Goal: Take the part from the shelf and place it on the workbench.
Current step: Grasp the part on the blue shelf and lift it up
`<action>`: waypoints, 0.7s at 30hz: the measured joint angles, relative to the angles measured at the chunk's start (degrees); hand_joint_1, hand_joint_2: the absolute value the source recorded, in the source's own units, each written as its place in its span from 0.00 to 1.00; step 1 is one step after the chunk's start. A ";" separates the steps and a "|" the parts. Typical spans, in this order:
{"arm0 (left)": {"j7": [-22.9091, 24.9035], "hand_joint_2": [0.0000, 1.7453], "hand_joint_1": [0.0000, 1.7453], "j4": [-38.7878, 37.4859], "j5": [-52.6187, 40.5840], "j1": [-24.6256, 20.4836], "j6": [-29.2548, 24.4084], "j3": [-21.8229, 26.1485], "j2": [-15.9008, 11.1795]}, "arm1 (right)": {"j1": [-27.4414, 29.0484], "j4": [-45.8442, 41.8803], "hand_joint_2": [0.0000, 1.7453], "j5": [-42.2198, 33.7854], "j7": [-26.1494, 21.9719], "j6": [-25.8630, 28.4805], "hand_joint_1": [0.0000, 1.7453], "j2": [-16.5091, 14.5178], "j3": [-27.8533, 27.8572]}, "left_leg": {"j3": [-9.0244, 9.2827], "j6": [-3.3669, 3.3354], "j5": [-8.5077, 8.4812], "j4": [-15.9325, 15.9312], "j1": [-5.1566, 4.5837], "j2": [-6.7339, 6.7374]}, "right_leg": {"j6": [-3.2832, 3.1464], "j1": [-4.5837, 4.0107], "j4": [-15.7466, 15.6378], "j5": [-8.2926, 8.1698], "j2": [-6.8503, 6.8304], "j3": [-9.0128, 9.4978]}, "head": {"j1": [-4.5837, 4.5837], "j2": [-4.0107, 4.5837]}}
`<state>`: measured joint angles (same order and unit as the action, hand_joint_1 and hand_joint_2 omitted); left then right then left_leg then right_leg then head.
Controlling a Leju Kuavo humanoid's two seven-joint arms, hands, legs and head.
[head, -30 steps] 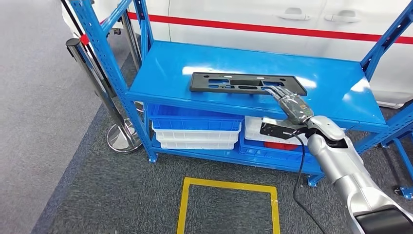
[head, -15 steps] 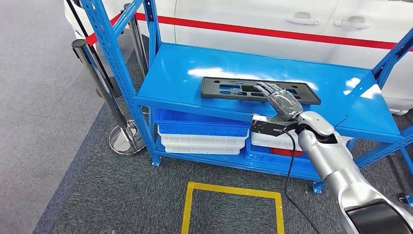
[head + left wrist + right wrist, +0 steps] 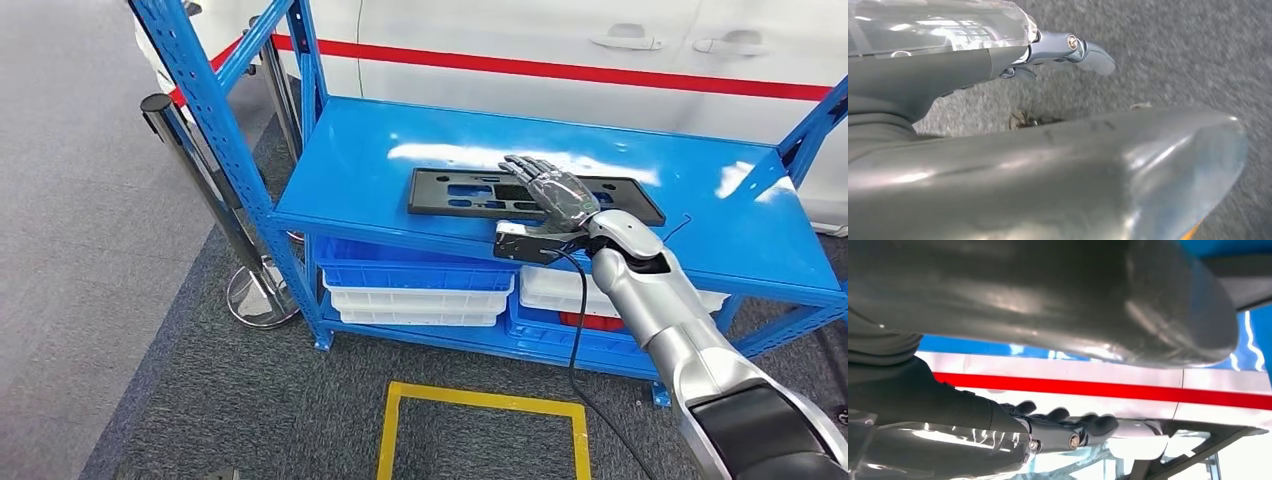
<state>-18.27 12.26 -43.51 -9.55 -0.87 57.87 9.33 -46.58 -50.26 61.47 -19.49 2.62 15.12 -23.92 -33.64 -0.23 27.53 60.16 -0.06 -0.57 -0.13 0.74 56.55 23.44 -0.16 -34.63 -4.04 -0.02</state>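
I am reaching my right hand (image 3: 556, 192) forward over the top deck of the blue shelf (image 3: 350, 150). Compared with a second ago, when my fingers were just touching the near right end of the part, my hand is now lying further in, flat over the right-of-middle stretch of it. The part (image 3: 470, 192), a long flat black plastic plate with cut-out slots, is lying lengthwise near the front edge of the top deck, not yet lifted. My fingers (image 3: 530, 168) are stretched out and apart, resting over the plate rather than clamped on it, so I judge that I am lining up a grasp and have not taken hold.

My left hand (image 3: 1068, 50) is hanging by my side over grey carpet; its fingers are open.

On the lower deck, a blue bin (image 3: 400, 255) is sitting on a stack of white bins (image 3: 415, 300) toward the left; their contents are hidden. Toward the right, another white bin (image 3: 560, 290) is resting above something red (image 3: 590, 321), too hidden to name.
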 joint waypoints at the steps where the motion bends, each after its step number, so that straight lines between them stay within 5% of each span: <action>1: 0.00 0.00 0.00 0.00 0.04 0.02 0.00 0.00 0.00 | -0.32 0.44 0.00 0.02 0.01 -0.09 0.00 -0.33 -0.19 | -1.40 0.23 1.30 2.88 0.11 0.06 | -0.23 0.10 -0.19 0.13 -0.06 0.39 | -0.01 0.00; 3: 0.00 0.00 0.00 0.00 0.13 0.14 -0.01 0.01 0.00 | -0.78 1.53 0.00 0.04 0.01 -0.21 0.00 -0.95 -0.54 | -5.99 0.58 4.29 11.17 0.31 0.11 | -0.56 0.03 -0.18 0.61 -0.06 0.90 | -0.01 0.00; 5: 0.09 0.00 0.00 0.00 0.24 0.35 -0.22 0.02 -0.01 | -0.88 2.75 0.00 0.05 -0.03 -0.06 0.00 -1.59 -0.91 | -9.07 0.82 4.29 15.20 0.44 0.13 | -0.57 0.00 -0.06 1.16 0.00 1.49 | -0.01 -0.01; 6: 0.25 0.00 0.00 0.00 0.33 0.41 -0.45 0.02 -0.03 | -1.01 3.46 0.00 0.05 -0.09 0.14 0.00 -1.91 -1.10 | -8.88 0.85 2.52 13.66 0.49 0.14 | -0.49 0.01 0.06 1.48 0.04 1.83 | -0.01 -0.01; 8: 0.99 0.00 0.00 0.00 0.69 0.41 -0.97 0.05 -0.10 | -1.62 4.86 0.00 0.04 -0.25 0.58 0.00 -2.55 -1.43 | -5.95 0.70 -2.39 5.70 0.58 0.22 | -0.17 0.05 0.44 2.27 0.12 2.48 | -0.01 -0.01; 10: 2.08 0.00 0.00 0.00 1.26 0.33 -1.31 0.12 -0.15 | -2.66 6.58 0.00 0.03 -0.32 1.01 0.00 -3.19 -1.79 | -3.32 0.26 -4.75 -0.40 0.49 0.25 | 0.36 -0.16 0.89 2.95 0.19 2.68 | -0.01 -0.01; 15: 3.09 0.00 0.00 0.00 1.67 0.36 -1.76 0.19 -0.14 | -4.21 10.13 0.00 0.00 -0.03 1.67 0.00 -4.48 -2.46 | -2.43 -1.39 -4.52 -1.97 0.39 0.15 | 1.81 -0.06 1.97 4.25 0.18 2.36 | 0.01 -0.01; 19: 3.03 0.00 0.00 0.00 1.57 0.24 -1.90 0.19 -0.13 | -4.49 12.62 0.00 0.15 0.33 2.71 0.00 -4.92 -3.11 | -2.02 -2.14 -4.32 -2.25 0.50 0.07 | 2.45 0.07 14.86 9.82 0.17 -4.43 | 0.02 -0.01; 21: 2.93 0.00 0.00 0.00 1.43 0.31 -1.90 0.19 -0.13 | -3.99 13.62 0.00 0.29 0.37 3.25 0.00 -5.05 -3.48 | -1.90 -2.14 -4.14 -2.19 0.48 -0.01 | 2.47 0.09 17.33 9.11 0.17 -6.63 | 0.01 -0.01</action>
<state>-15.34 12.26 -42.08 -9.23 -2.78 58.05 9.20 -50.57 -36.64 61.76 -19.12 5.86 10.08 -27.40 -35.54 -2.37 23.39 57.97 0.42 -0.58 2.33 0.83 73.88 32.55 0.00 -41.26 -4.03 -0.02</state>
